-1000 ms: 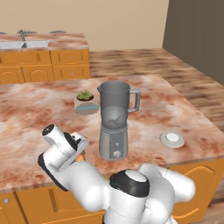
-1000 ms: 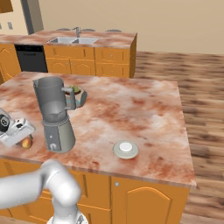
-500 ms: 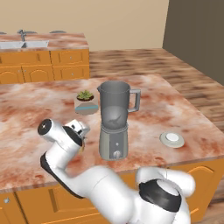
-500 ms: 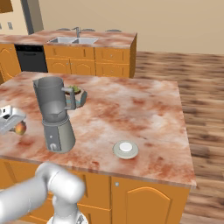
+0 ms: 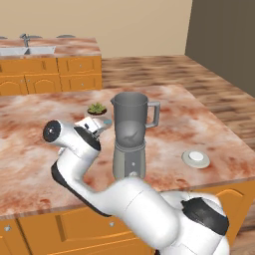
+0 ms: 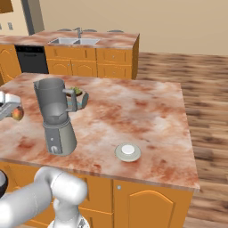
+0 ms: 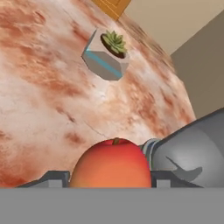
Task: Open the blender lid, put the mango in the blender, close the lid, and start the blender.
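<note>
Gripper (image 7: 111, 186) clamped on the mango (image 7: 111, 164), raised beside the blender (image 7: 192, 151) (lid off); open jar mouth still higher than the hand.

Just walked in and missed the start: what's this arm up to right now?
The white arm's gripper holds a small orange-red mango between its jaws, lifted above the marbled counter beside the tall grey blender. The blender's jar is open at the top; its round white lid lies on the counter to the side. A small bowl with a green plant sits behind the blender.
</note>
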